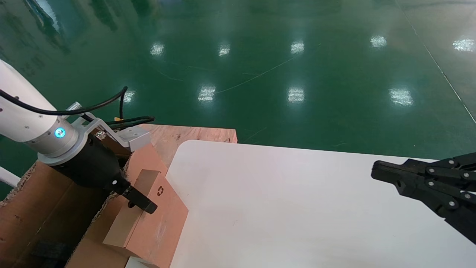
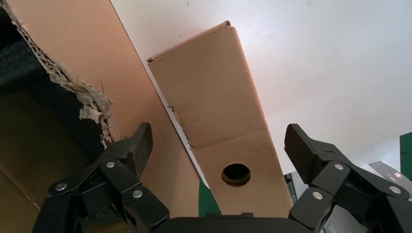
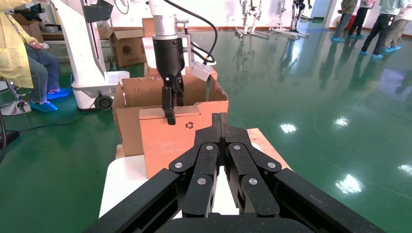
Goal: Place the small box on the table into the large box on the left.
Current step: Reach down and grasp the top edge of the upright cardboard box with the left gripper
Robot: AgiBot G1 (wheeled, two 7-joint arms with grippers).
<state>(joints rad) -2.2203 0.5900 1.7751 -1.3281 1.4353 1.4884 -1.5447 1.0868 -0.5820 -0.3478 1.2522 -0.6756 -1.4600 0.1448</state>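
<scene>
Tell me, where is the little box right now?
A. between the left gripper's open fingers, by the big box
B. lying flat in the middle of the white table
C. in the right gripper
A: the small box sits between the spread fingers of the left gripper, beside the large box.

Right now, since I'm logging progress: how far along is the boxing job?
Done: the left gripper straddles the small box, fingers open. In hand: nothing gripped yet; it stands at the table's edge against the large box. Left: grasp, lift, drop inside. Right gripper parked shut over the table.
</scene>
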